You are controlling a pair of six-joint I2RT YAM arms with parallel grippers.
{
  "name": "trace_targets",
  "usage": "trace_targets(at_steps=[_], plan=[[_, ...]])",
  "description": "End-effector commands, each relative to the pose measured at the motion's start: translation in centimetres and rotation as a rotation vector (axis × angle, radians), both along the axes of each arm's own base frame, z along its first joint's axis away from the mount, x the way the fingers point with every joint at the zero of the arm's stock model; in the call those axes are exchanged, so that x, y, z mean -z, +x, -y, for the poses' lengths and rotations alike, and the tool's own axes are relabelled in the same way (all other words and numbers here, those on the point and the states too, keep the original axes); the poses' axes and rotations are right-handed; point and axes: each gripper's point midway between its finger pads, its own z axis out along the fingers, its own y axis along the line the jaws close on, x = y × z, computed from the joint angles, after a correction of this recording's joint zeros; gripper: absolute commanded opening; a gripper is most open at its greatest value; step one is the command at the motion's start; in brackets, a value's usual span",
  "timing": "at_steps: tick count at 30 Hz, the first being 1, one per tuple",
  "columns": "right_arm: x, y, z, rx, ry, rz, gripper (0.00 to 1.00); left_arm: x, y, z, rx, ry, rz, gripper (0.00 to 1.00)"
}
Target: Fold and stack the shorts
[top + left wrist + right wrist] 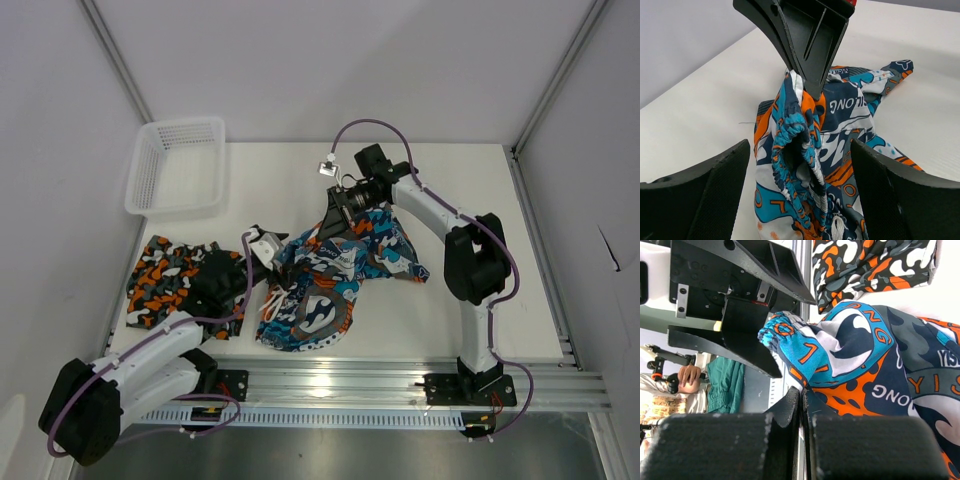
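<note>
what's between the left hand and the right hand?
The teal shorts: their bunched waistband, pinched by the shut right hand, stands between the open left hand's fingers. The left wrist view shows it best.

The camouflage shorts [165, 280] show orange, black, grey, white — the graphic shorts [320, 300] teal, orange, white, dark grey.

Teal graphic-print shorts [320, 298] lie crumpled in the middle of the white table [500, 300], their far edge raised at the right gripper [332, 222]. The left gripper [272, 258] is at their left edge, and its arm crosses the folded camouflage shorts [160, 278] at near left. A white mesh basket [178, 168] overhangs the far-left corner.
</note>
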Motion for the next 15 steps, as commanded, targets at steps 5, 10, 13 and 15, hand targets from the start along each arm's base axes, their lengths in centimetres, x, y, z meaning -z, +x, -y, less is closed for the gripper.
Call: trace_targets(at_steps=[5, 10, 13, 15], plan=[[-2.3, -0.3, -0.2, -0.019, 0.043, 0.019, 0.0, -3.4, 1.0, 0.7, 0.01, -0.01, 0.124, 0.79], [-2.2, -0.7, -0.3, -0.025, 0.033, 0.02, 0.0, -3.6, 1.5, 0.8, 0.001, -0.016, 0.117, 0.72], [-2.2, -0.9, -0.4, -0.028, 0.03, 0.022, 0.0, -3.9, 1.5, 0.9, 0.005, -0.024, 0.121, 0.72], [-2.3, -0.9, -0.4, -0.028, 0.03, 0.022, 0.0, -4.1, 1.6, 1.1, 0.008, -0.023, 0.125, 0.71]])
